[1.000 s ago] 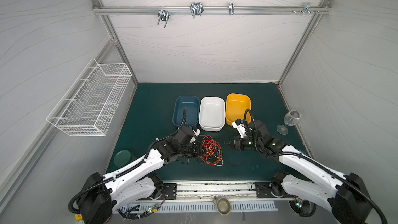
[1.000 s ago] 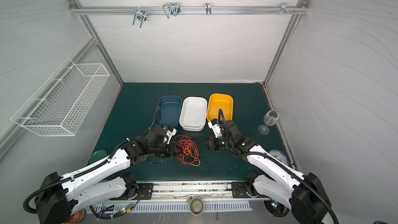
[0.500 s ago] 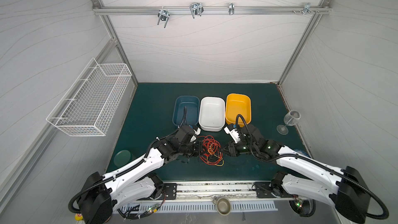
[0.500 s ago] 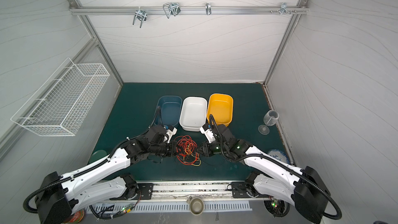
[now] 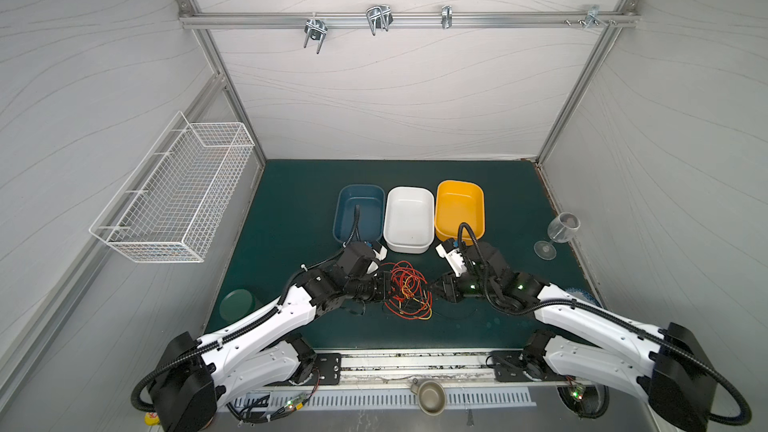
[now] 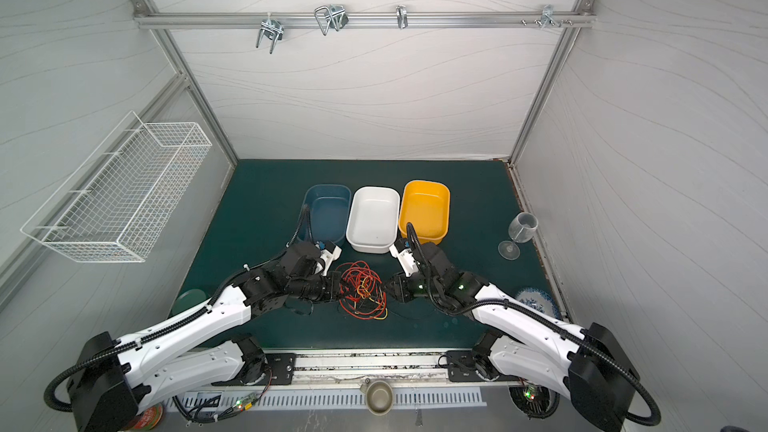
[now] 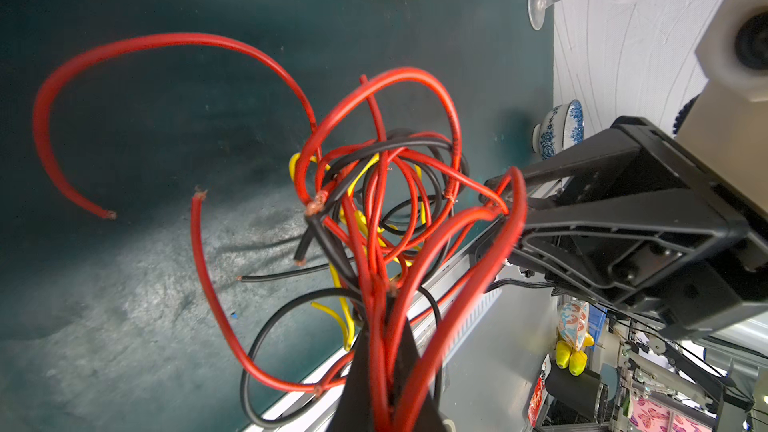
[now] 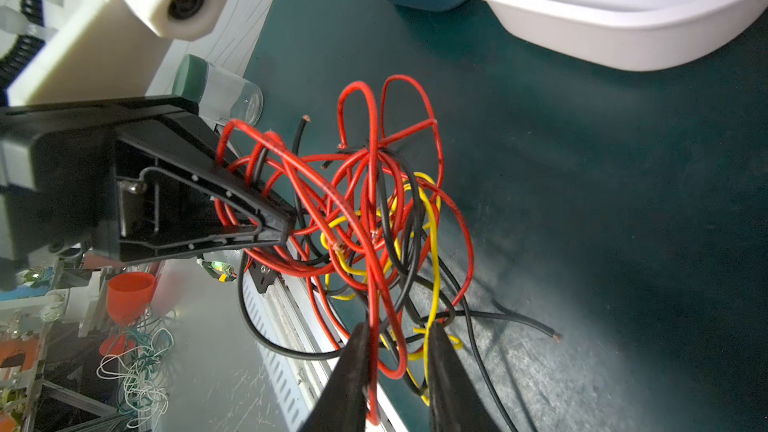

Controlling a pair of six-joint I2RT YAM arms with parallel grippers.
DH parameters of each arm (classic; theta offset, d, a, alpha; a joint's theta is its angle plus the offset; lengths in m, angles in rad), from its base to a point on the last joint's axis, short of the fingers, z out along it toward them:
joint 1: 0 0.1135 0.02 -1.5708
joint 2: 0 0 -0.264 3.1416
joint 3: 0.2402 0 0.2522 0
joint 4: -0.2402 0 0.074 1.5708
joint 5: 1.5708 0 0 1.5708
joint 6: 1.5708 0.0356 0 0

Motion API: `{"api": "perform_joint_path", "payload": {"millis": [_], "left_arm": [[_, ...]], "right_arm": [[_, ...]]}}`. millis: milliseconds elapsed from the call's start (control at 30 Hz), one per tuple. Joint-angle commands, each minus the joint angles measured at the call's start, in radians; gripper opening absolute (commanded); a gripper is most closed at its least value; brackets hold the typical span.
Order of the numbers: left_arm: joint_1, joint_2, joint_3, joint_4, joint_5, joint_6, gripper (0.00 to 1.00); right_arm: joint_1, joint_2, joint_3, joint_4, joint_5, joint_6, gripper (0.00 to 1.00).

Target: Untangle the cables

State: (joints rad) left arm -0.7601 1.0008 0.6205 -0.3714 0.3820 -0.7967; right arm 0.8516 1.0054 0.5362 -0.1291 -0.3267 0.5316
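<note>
Green mat (image 5: 291,209), tangled cables (image 5: 408,289), left claw (image 5: 386,290) clamping

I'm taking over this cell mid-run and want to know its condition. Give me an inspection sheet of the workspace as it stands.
Surface: dark green mat, pale scuffs beside the tangle.
Job's things: cables, red, black and yellow, one tangle at middle front.
Clutter: blue tub, white tub, yellow tub in a row behind the tangle; wine glass upright at the right edge; green-lidded jar at left; patterned bowl at right.
Grippers: left gripper shut on red strands; right gripper open, strands running between its fingers.
Cables: black corrugated hoses arch above both wrists.
Surroundings: wire basket on left wall; hook rail across the back.
</note>
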Motion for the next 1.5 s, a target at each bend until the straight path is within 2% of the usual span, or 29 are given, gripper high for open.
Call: {"api": "perform_joint_path", "payload": {"millis": [0, 467, 800, 933, 1033, 1167, 1267, 1467], "left_arm": [[0.000, -0.016, 0.039, 0.022, 0.013, -0.001, 0.00], [-0.001, -0.007, 0.049, 0.018, 0.032, 0.006, 0.00], [-0.001, -0.007, 0.067, -0.004, 0.028, 0.020, 0.00], [0.000, -0.007, 0.067, -0.006, 0.024, 0.021, 0.00], [0.000, -0.006, 0.068, -0.004, 0.023, 0.022, 0.00], [-0.001, -0.002, 0.074, -0.010, 0.020, 0.025, 0.00], [-0.001, -0.004, 0.083, -0.017, 0.017, 0.032, 0.00], [0.000, -0.013, 0.093, -0.025, 0.011, 0.038, 0.00]], "right_arm": [[0.005, -0.006, 0.011, 0.026, 0.027, 0.006, 0.26], [0.007, 0.082, 0.126, 0.057, 0.028, 0.005, 0.27], [0.015, 0.138, 0.118, 0.088, 0.004, 0.007, 0.25], [0.017, 0.141, 0.103, 0.100, 0.001, 0.013, 0.17], [0.017, 0.137, 0.096, 0.100, 0.006, 0.015, 0.16], [0.018, 0.134, 0.092, 0.108, -0.021, 0.016, 0.29], [0.019, 0.120, 0.083, 0.107, -0.028, 0.018, 0.31], [0.019, 0.103, 0.054, 0.108, -0.014, 0.019, 0.16]]}}
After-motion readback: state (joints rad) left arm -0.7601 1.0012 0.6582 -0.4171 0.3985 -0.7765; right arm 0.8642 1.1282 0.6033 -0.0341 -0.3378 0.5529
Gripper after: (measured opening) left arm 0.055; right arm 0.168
